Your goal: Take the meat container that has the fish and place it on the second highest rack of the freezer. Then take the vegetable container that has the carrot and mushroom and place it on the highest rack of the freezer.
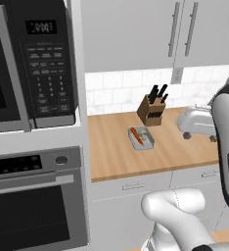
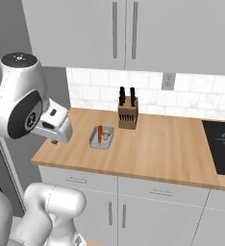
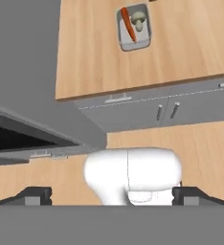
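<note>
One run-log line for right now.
gripper: open, empty | vegetable container: on counter, holds carrot and mushroom | knife block: behind container

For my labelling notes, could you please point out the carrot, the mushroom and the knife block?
carrot (image 3: 128,24), hand view, middle of the orange stick.
mushroom (image 3: 139,19), hand view, top of the pale cap.
knife block (image 2: 128,115), right base view, wooden front face.

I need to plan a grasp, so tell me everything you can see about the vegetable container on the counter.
The vegetable container is a small, shallow grey rectangular tray, metallic-looking, open-topped. It sits flat on the wooden counter in front of the knife block, apart from it. Inside lie a slim orange carrot and, beside it, a pale mushroom. Nothing grips it.
</note>
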### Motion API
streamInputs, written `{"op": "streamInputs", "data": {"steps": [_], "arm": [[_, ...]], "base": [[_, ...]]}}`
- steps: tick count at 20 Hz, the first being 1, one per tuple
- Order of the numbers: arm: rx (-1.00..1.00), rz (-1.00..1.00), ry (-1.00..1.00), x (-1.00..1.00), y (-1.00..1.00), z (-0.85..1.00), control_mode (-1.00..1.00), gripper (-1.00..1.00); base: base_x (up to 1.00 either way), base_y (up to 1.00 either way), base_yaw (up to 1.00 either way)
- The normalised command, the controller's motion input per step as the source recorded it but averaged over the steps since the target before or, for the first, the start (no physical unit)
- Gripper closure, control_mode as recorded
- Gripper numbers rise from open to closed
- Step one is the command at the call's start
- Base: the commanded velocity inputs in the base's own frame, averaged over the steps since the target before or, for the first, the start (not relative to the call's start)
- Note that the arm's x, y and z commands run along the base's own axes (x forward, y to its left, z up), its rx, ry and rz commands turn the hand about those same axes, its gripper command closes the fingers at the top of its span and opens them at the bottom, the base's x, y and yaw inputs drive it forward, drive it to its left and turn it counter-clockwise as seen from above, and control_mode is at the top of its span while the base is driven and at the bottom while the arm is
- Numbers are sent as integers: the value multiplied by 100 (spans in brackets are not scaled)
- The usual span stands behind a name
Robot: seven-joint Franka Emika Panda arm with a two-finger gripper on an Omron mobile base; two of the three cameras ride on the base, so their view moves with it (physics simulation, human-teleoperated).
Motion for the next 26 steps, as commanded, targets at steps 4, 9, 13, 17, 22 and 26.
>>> {"op": "streamInputs", "data": {"steps": [4,9,13,17,22,26], "arm": [[4,-32,21,56,0,-54,-100,-100],[1,-37,16,70,-7,-76,-100,-100],[6,-30,10,94,-19,-63,-100,-100],[23,-32,1,89,-17,-69,-100,-100],[24,-23,1,84,-10,-51,-100,-100],[0,-6,9,78,-4,-23,-100,-100]], "base": [[0,0,0],[0,0,0],[0,0,0],[0,0,0],[0,0,0],[0,0,0]]}}
